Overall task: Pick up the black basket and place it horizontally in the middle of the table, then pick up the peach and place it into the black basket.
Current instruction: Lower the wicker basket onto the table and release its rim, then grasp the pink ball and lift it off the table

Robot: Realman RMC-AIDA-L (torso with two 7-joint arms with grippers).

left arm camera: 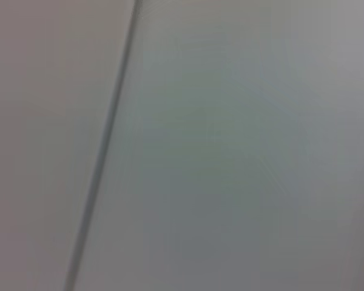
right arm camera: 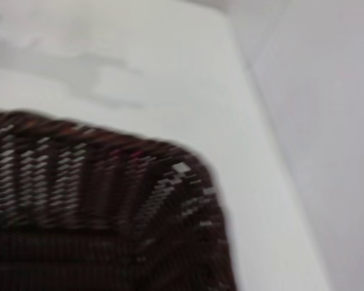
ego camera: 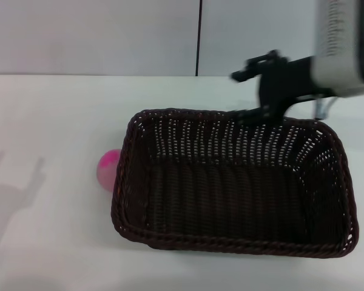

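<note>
**Basket down on the desk, peach not yet in it**

Black basket (ego camera: 233, 185) lies long side across the white desk (ego camera: 48, 109), open side up, roughly in the middle though a little toward the robot's right. Its inside is empty. The right wrist view shows one rounded corner of the basket (right arm camera: 97, 200) and bare desk (right arm camera: 170, 73) beyond it.

The right end effector (ego camera: 264, 112) sits at the basket's far rim, near the far right corner. Its dark fingers merge with the weave there, but they are open and not gripping the rim.

The peach (ego camera: 108, 169) rests on the desk just outside the basket's left short wall, touching it or nearly so, partly hidden by the rim.

The left end effector is not in the head view, and its wrist camera shows only a plain pale surface with a thin dark line.

By my reading, the first half of the task looks done or close to it: the basket appears placed horizontally. Left to do: picking up the peach and putting it inside.
</note>
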